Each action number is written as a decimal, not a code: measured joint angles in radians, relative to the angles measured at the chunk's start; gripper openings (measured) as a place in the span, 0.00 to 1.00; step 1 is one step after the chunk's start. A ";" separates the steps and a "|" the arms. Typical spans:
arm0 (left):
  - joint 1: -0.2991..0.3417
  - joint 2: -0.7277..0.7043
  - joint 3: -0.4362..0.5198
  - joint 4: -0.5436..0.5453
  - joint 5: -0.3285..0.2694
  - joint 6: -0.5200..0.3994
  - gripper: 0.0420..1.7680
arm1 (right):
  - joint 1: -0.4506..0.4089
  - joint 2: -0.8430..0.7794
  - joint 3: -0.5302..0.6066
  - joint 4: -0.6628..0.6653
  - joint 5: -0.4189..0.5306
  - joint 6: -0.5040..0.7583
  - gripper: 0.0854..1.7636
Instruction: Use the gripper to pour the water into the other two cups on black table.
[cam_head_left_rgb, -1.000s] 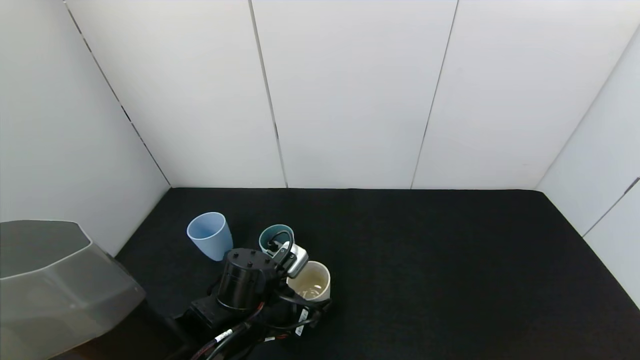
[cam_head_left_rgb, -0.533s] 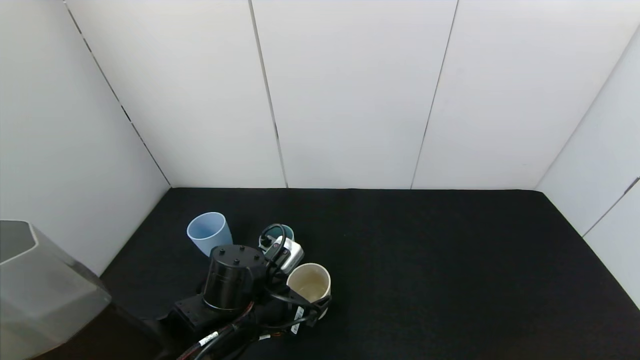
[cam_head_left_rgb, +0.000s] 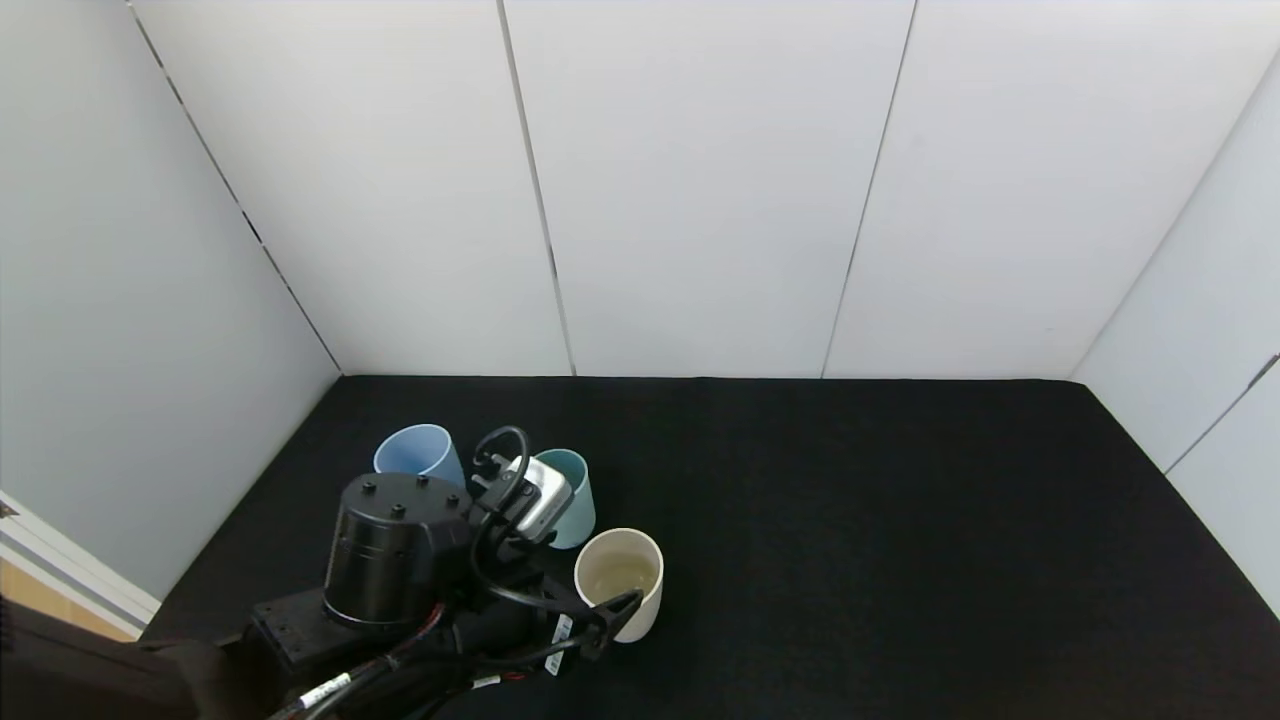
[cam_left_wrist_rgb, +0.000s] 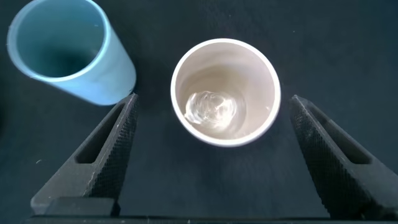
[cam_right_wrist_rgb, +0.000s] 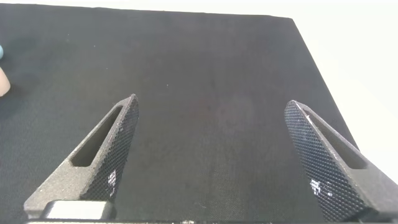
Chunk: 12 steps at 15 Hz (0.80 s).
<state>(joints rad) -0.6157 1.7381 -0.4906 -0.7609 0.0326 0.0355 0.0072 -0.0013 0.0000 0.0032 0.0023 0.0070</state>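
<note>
My left claw (cam_left_wrist_rgb: 211, 155) hangs above the cream cup (cam_left_wrist_rgb: 225, 92) with its two textured fingers (cam_left_wrist_rgb: 106, 155) spread wide, one on each side of the cup and neither touching it. In the head view the left claw itself is partly hidden under the black wrist motor housing (cam_head_left_rgb: 385, 550) and the small silver camera box (cam_head_left_rgb: 535, 498); a black finger and cables show, just beside the cream cup (cam_head_left_rgb: 620, 583). White tags on the cables carry print I cannot read.

The water (cam_left_wrist_rgb: 211, 107) sits as a clear, glinting puddle at the bottom of the cream cup, which stands upright on the black desk (cam_head_left_rgb: 900, 560).

Just beyond the cream cup stands the teal-green cup (cam_head_left_rgb: 572, 497), its near side partly covered by the camera box; the wrist view cuts off its far rim (cam_left_wrist_rgb: 65, 50). The light blue cup (cam_head_left_rgb: 415, 455) stands further from the cream cup, past the teal-green one, its lower part hidden behind the motor housing.

My right claw (cam_right_wrist_rgb: 211, 155) is held well apart from the cream cup, over bare desk (cam_right_wrist_rgb: 205, 81), its fingers (cam_right_wrist_rgb: 102, 155) spread wide with nothing between them. The head view does not show it. White wall panels (cam_head_left_rgb: 700, 180) close in the desk.
</note>
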 joint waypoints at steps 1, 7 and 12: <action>0.002 -0.045 -0.009 0.053 0.001 0.000 0.95 | 0.000 0.000 0.000 0.000 0.000 0.000 0.97; 0.037 -0.346 -0.052 0.368 0.003 0.003 0.96 | 0.000 0.000 0.000 0.000 0.000 0.000 0.97; 0.094 -0.583 -0.052 0.554 0.015 0.007 0.96 | 0.000 0.000 0.000 0.000 0.000 0.000 0.97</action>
<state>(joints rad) -0.5213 1.1551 -0.5430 -0.2072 0.0479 0.0423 0.0072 -0.0013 0.0000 0.0032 0.0028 0.0070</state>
